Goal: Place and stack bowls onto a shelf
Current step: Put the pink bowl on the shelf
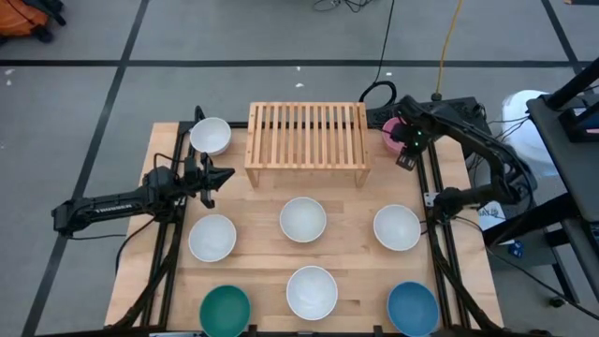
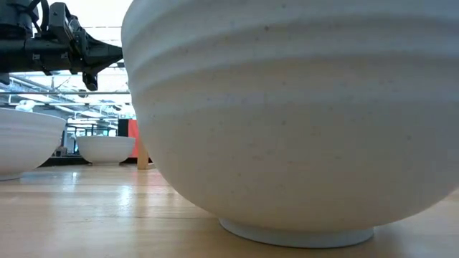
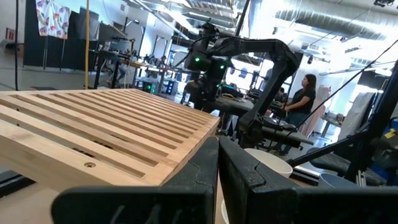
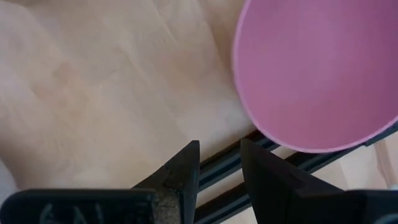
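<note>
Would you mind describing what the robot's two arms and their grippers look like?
Both arms are dark, slim and jointed. The left arm carries white lettering along its link and ends in the left gripper, two black tapered fingers. The right arm shows a small green light near the wrist, with black cables close by; the right gripper has two dark wedge-shaped fingers.
</note>
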Motion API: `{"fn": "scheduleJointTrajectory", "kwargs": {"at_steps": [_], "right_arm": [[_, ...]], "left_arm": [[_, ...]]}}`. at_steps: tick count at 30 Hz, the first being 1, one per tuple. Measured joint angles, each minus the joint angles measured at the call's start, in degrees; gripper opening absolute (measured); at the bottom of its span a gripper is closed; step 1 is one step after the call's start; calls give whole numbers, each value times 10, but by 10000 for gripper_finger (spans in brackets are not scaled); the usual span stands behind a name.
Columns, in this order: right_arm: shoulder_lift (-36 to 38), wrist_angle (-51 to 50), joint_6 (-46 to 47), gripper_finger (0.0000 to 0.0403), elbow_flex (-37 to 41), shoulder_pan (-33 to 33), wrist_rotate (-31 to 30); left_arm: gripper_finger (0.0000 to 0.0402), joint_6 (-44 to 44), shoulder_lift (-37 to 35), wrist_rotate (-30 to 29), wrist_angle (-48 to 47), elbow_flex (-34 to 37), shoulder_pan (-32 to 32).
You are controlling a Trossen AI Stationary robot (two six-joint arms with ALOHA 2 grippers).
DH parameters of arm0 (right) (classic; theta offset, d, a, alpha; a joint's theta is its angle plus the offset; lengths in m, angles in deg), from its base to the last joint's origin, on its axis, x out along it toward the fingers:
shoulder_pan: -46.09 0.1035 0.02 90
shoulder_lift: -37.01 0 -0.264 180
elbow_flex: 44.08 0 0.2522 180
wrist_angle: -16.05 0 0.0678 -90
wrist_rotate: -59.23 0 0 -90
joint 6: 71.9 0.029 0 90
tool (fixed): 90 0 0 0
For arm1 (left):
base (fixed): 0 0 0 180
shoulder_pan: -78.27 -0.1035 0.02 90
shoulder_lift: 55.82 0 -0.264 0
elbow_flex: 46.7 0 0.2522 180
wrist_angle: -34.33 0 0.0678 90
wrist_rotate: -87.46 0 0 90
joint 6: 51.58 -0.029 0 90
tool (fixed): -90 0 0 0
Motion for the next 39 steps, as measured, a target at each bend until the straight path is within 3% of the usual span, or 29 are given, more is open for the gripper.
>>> {"fn": "scheduleJointTrajectory", "kwargs": {"at_steps": [28, 32, 36, 39], "right_arm": [[-123, 129, -66, 108, 0, -11, -2], [-124, 136, -96, 80, 0, -11, -2], [-124, 133, -121, 16, 0, -11, 0], [-124, 132, -118, 7, 0, -11, 0]], "left_arm": [[17, 4, 0, 0, 30, 0, 0], [17, 4, 0, 0, 30, 0, 0], [17, 3, 0, 0, 29, 0, 0], [17, 3, 0, 0, 29, 0, 0]]}}
